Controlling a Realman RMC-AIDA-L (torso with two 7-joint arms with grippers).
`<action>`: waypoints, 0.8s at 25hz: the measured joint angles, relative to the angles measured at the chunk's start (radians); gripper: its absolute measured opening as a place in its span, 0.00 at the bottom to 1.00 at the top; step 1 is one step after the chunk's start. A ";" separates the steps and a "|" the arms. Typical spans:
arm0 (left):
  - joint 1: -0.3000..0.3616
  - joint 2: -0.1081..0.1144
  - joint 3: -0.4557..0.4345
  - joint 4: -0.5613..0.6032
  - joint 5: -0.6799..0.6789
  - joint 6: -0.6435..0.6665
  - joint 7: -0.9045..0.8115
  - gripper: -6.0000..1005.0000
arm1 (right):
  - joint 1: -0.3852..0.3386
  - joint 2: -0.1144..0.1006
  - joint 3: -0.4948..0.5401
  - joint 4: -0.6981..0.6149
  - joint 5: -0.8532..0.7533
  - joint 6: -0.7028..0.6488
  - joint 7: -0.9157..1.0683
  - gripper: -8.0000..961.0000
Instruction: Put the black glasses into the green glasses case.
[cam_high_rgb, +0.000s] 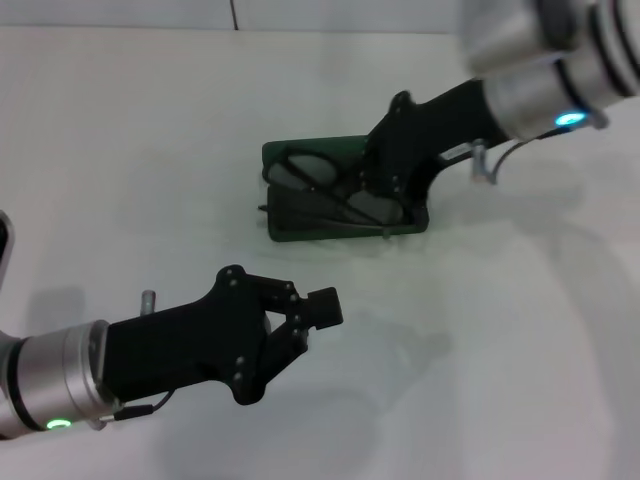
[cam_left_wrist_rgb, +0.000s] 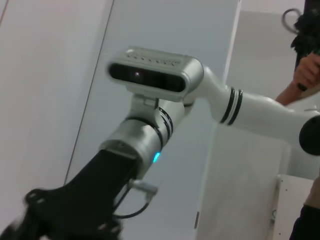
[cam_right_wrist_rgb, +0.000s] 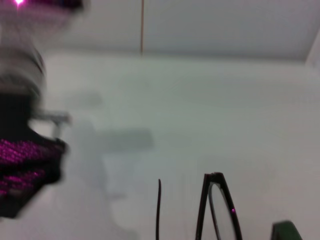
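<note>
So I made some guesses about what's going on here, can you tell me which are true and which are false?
1. The black glasses are held above the open green glasses case. True.
2. The right gripper is over the case. True; it holds the glasses above it.
3. The left gripper is holding the case steady. False; it is above the white table, nearer the robot, apart from the case and holding nothing.
4. The case is closed. False; it lies open with the glasses held above it.
5. The case sits on a wooden tray. False; it rests directly on the table.
</note>
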 joint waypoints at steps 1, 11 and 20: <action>0.002 -0.001 0.000 0.000 0.000 -0.003 0.000 0.03 | 0.012 0.001 -0.028 0.001 -0.020 0.023 0.017 0.06; -0.027 -0.043 -0.036 -0.041 -0.069 -0.036 0.026 0.03 | -0.050 0.003 -0.059 -0.089 0.103 0.066 -0.020 0.06; -0.089 -0.040 -0.036 -0.104 -0.190 0.025 -0.035 0.03 | -0.233 -0.001 0.097 0.028 0.625 -0.079 -0.396 0.06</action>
